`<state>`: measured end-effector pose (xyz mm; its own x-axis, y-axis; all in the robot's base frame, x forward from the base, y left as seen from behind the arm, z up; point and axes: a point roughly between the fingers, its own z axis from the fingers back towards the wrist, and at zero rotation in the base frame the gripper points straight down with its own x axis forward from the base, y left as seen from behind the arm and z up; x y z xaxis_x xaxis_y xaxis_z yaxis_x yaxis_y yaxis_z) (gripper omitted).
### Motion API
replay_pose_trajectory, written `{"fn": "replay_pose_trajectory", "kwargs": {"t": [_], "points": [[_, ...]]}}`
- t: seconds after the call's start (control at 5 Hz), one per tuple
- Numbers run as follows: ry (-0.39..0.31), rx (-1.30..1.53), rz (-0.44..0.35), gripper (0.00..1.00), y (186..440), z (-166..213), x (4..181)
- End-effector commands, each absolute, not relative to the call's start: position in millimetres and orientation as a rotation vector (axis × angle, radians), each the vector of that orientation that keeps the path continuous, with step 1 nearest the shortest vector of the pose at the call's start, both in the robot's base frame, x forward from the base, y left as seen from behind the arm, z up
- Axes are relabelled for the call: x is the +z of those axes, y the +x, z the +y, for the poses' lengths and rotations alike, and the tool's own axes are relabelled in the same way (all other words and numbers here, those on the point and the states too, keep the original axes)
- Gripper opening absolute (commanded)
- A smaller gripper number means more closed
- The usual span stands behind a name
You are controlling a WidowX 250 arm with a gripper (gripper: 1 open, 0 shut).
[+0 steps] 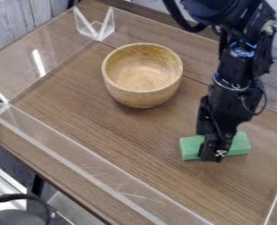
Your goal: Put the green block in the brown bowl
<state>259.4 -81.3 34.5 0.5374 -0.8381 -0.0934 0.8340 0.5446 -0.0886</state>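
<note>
Green block [238,146]: lies flat on the tabletop [105,132], at the near right.
End effector [215,147]: points down right over the block, fingers spread wide, one on each side of the block's middle. Not pinching it.
Brown bowl [142,75]: sits to the far left of the block, well apart, nothing inside.

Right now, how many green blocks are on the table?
1. The green block lies on the table right of the brown bowl, partly covered by the gripper. None other visible.
</note>
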Motion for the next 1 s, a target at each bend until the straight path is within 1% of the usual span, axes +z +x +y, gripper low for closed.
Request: {"fn": "replay_pose_trajectory", "kwargs": {"t": [0.0, 0.2, 0.4, 0.8], "points": [[-0.04, -1.004, 0.082, 1.0, 265, -82, 33.1], [-0.047, -1.009, 0.078, 1.0, 269, -81, 28.6], [-0.053, -1.008, 0.074, 0.0, 271, -80, 25.8], [-0.07, -1.004, 0.054, 0.0, 270, -77, 21.6]]}}
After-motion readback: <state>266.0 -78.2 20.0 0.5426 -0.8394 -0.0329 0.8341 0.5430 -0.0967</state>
